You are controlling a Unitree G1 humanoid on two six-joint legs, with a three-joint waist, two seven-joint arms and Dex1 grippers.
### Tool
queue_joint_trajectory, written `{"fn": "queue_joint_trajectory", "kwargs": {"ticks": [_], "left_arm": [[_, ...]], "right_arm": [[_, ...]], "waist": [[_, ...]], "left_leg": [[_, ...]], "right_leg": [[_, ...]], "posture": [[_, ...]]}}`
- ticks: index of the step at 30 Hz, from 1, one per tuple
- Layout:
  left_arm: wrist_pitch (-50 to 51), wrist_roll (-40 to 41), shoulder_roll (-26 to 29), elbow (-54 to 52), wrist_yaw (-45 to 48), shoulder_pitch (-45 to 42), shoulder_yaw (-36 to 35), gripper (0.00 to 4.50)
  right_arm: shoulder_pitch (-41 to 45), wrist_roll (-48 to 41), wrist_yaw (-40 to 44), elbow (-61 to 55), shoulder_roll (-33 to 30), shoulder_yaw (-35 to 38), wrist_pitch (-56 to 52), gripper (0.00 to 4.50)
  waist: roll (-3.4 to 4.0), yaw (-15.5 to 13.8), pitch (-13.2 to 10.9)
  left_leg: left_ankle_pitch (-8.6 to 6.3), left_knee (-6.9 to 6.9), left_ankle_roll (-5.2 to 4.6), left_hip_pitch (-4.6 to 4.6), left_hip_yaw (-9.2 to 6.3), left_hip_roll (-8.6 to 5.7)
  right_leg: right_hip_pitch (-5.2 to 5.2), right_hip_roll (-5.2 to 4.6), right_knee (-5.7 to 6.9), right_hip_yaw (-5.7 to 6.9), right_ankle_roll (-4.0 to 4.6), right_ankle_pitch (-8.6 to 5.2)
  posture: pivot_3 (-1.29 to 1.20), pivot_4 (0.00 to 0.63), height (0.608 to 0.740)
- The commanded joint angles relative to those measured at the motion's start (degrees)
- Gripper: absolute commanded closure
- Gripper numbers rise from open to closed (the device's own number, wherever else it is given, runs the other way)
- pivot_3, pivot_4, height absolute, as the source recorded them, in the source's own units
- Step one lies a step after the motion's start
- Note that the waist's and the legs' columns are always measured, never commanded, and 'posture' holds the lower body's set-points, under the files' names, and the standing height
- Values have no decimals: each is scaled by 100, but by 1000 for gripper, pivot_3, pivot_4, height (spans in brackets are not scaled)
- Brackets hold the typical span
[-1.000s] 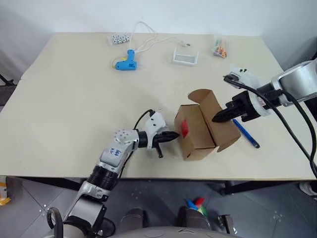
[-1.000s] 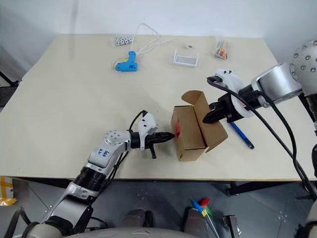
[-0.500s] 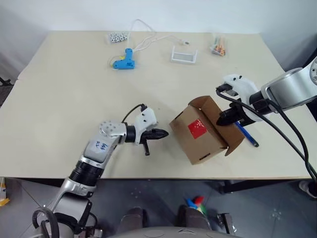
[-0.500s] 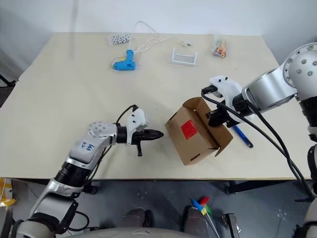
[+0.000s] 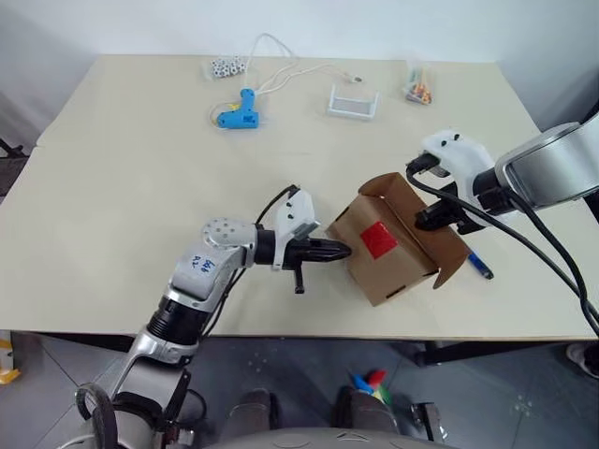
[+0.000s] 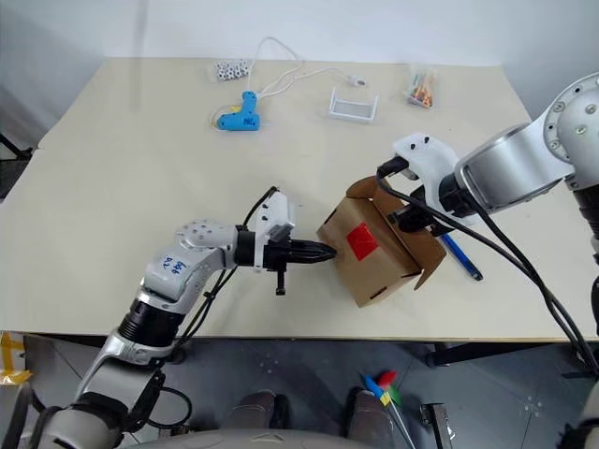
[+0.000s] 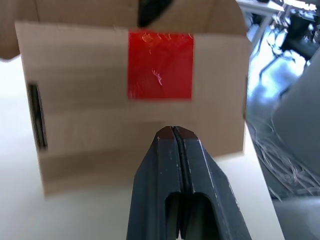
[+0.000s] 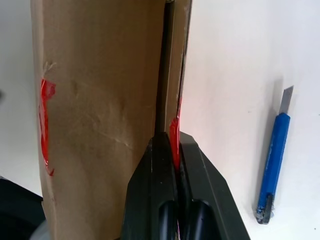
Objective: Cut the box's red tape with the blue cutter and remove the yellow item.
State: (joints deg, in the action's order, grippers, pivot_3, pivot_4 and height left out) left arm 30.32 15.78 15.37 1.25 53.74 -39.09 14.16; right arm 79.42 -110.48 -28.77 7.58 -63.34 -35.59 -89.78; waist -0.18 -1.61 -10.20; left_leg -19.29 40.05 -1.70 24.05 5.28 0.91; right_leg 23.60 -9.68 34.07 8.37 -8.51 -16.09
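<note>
Presently your right gripper (image 8: pixel 169 150), jaws clamped on a flap, tilts the small brown cardboard box (image 5: pixel 398 248) above the beige surface (image 5: pixel 131 178); your left gripper (image 7: pixel 172 131), jaws together, moves near its red-taped face; the slim blue cutter (image 8: pixel 274 160) lies beside it.

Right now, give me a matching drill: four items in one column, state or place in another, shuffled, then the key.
Items:
1. blue cutter
2. box
3. left gripper
4. glue gun

States:
A. pinched at a flap by the right gripper
B. at the far side of the table, white cord attached
C. shut, tip pointing at the taped face
D. lying on the table beside the box, unheld

Pairs: 1-D, 2-A, 3-C, 4-B
</note>
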Motion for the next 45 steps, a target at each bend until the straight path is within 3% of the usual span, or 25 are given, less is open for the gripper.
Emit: {"fn": "queue_joint_trajectory", "kwargs": {"ticks": [1,8,13,24,35,45], "left_arm": [[-432,-246,-417,344,-382,13,224,4500],[-792,-600,-552,742,-631,290,429,4500],[-1107,-788,-765,1034,-862,474,571,4500],[-1420,-992,-1243,1565,-1384,258,402,4500],[-1220,-943,-931,1094,-1282,389,279,4500],[-1205,-951,-1085,1161,-1343,342,254,4500]], "right_arm": [[-37,-252,-134,-207,-73,57,217,4480],[-198,-252,-28,-598,-191,32,292,4480],[97,-180,-621,-1250,-405,-189,124,4480],[246,-252,-649,-1031,-348,-285,219,4480],[177,59,-1072,-1034,-339,-280,151,4480],[247,522,-652,-712,-198,-29,-213,4480]], "waist": [[-1,-5,-1],[-1,-17,0],[-1,-139,1],[-2,-221,1],[-1,-139,1],[-1,-127,1]], "left_leg": [[0,0,0,0,0,0],[0,2,-1,0,-3,1],[-1,21,-5,1,-6,1],[-11,83,-27,18,2,5],[-11,81,-27,18,5,9],[-11,80,-26,20,9,10]], "right_leg": [[0,0,0,0,0,0],[-1,0,2,3,0,1],[-10,-1,-1,3,5,8],[-16,-1,-1,0,14,26],[-11,-1,3,1,15,27],[-7,-1,4,1,15,27]], "posture": [[0,150,740],[0,150,740],[0,150,740],[0,150,740],[0,150,740],[0,150,740]]}}
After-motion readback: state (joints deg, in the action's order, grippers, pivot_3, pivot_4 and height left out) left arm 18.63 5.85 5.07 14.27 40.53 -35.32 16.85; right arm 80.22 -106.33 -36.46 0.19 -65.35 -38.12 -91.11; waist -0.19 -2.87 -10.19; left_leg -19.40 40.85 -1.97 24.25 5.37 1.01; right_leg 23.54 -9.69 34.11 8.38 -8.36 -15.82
